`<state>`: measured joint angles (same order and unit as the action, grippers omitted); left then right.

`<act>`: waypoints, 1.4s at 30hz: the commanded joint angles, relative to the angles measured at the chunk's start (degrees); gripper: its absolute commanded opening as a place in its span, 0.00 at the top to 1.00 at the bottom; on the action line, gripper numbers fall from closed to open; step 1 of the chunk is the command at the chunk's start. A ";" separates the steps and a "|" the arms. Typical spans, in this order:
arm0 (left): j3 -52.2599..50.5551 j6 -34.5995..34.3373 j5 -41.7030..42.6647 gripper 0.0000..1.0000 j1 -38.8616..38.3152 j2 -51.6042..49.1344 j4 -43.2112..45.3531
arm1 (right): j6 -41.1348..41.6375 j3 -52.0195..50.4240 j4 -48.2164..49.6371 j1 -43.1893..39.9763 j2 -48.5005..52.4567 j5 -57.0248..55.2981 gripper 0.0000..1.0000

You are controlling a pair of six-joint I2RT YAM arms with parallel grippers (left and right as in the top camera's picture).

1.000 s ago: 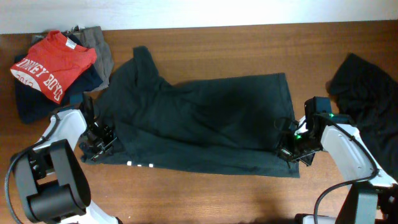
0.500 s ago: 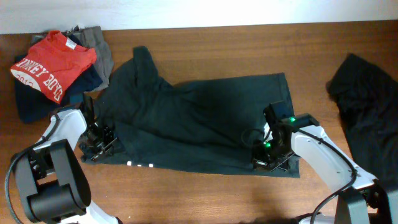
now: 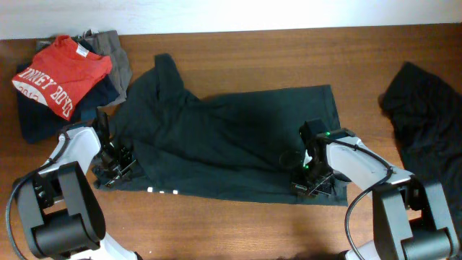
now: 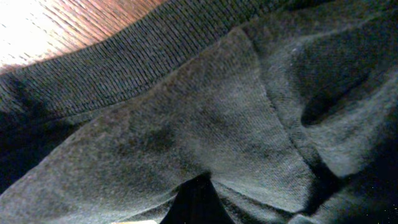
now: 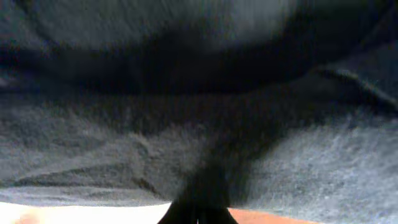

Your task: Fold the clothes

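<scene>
A black T-shirt (image 3: 231,137) lies spread across the middle of the wooden table (image 3: 238,227), with wrinkles and a bit of white print (image 3: 162,192) at its near hem. My left gripper (image 3: 115,167) is shut on the shirt's near left corner. In the left wrist view, ribbed dark fabric (image 4: 205,112) fills the frame and puckers into the left gripper (image 4: 196,208). My right gripper (image 3: 312,180) is shut just over the near hem toward the right. The right wrist view shows blurred dark cloth (image 5: 124,143) under the right gripper (image 5: 202,208).
At the back left is a pile of clothes: a red shirt with white lettering (image 3: 61,72) on top of a navy garment (image 3: 40,115), and a grey one (image 3: 115,52). Another black garment (image 3: 426,123) lies crumpled at the right edge.
My right gripper has moved left and down to just over the shirt's near hem. The left gripper and the pile have not moved.
</scene>
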<state>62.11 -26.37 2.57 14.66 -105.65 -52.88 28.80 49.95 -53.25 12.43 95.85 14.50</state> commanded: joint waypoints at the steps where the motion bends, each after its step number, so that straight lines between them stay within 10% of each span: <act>1: -0.07 0.35 0.20 0.99 0.26 -1.27 -0.26 | 0.87 -0.28 1.51 0.26 0.31 -3.48 0.91; 42: 10.12 -0.96 -3.72 0.99 1.86 3.54 -10.05 | -0.07 12.63 -4.63 -16.98 0.20 -16.63 0.96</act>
<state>71.11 -26.61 -0.49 16.32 -105.51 -62.00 28.67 61.12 -56.47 -4.32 95.90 -0.67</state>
